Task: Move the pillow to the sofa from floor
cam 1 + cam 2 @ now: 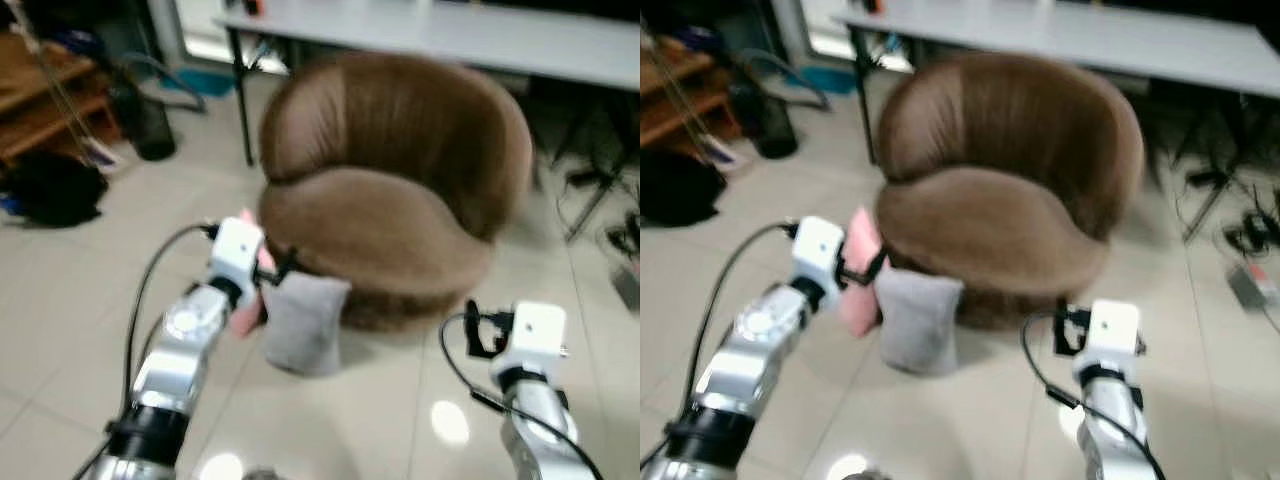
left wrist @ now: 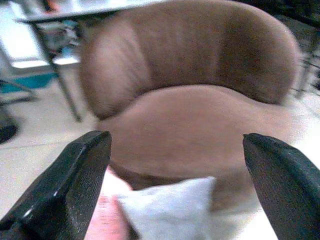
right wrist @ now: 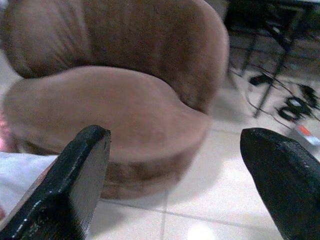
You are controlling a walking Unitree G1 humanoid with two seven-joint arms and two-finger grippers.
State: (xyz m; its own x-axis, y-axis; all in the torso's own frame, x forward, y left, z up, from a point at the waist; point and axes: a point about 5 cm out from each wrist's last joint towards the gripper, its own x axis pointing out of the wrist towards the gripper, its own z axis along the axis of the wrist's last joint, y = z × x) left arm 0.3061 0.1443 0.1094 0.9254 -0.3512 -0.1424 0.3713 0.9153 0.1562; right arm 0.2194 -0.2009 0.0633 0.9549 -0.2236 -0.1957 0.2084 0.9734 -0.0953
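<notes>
While head views blur them, wrist views show left gripper (image 2: 175, 175) and right gripper (image 3: 175, 170) spread.

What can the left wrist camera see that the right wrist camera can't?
Left wrist view's own: a teal thing on the floor past the sofa, and the pink pillow plainly beside the grey pillow.

Right wrist view's own: black cables lying on the floor tiles beside the sofa.

Both share: the brown sofa, a corner of the grey pillow, and two wide-open black fingers, those of the left gripper and of the right gripper.
</notes>
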